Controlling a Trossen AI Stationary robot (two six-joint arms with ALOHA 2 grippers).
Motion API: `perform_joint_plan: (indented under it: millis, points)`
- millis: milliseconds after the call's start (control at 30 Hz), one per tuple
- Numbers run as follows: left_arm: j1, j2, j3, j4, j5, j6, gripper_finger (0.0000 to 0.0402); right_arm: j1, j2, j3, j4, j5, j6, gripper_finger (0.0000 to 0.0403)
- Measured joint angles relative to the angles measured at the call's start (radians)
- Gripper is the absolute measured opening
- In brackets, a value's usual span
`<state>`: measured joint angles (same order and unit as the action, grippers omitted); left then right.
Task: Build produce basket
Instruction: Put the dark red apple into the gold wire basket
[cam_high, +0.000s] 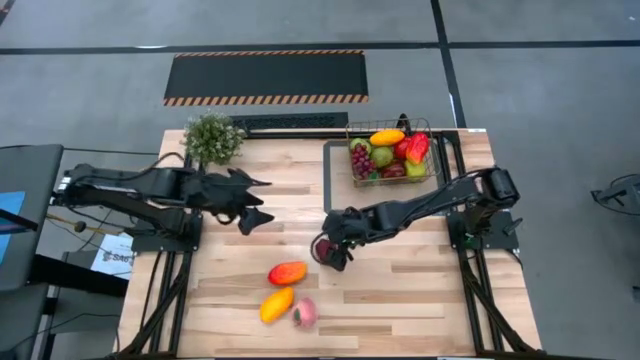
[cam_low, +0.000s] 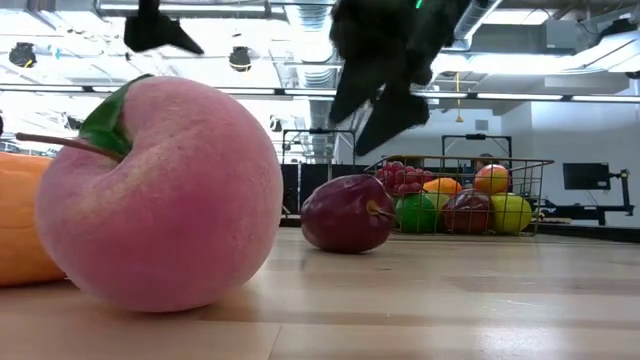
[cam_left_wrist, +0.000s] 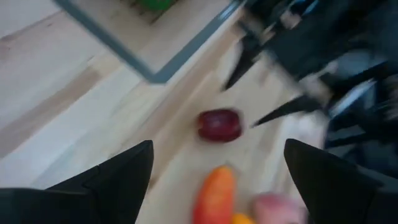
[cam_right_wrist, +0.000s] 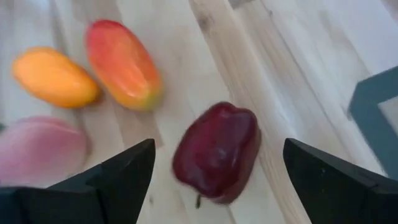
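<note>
The dark wire basket (cam_high: 391, 152) stands on the grey-framed mat (cam_high: 330, 180) at the far right and holds several fruits. It also shows in the low view (cam_low: 462, 195). A dark red fruit (cam_right_wrist: 217, 152) lies on the table near the middle (cam_high: 322, 248). My right gripper (cam_right_wrist: 219, 144) is open and hovers just above it (cam_low: 385, 95), one finger on either side, touching nothing. A red-orange mango (cam_high: 287, 272), an orange mango (cam_high: 277, 304) and a pink peach (cam_high: 304, 313) lie near the front edge. My left gripper (cam_high: 258, 205) is open and empty, left of centre.
A green potted plant (cam_high: 212, 137) stands at the table's far left corner. Bare wood lies between the mat and the loose fruits. The peach (cam_low: 160, 195) fills the near left of the low view. A black mat with striped edges (cam_high: 265, 77) lies on the floor beyond the table.
</note>
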<state>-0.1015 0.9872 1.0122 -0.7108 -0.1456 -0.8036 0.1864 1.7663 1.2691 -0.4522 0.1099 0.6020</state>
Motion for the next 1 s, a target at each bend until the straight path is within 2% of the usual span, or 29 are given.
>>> perform_joint_plan:
  millis: [300,533,833,1000]
  points:
    - [-0.031,-0.124,0.0,0.073,-0.089,-0.06,0.0347,0.001,0.161,0.006,0.065,-0.038,0.025,0.0373]
    - [-0.033,-0.144,0.0,0.078,-0.126,-0.075,0.0347,0.001,0.207,0.02,0.058,-0.062,0.045,0.0371]
    - [-0.033,-0.143,0.0,0.074,-0.124,-0.083,0.0347,0.001,0.206,0.021,0.038,-0.059,0.045,0.031]
    - [-0.033,-0.143,0.0,0.074,-0.124,-0.084,0.0347,0.001,0.192,0.02,0.031,-0.059,0.045,0.0303]
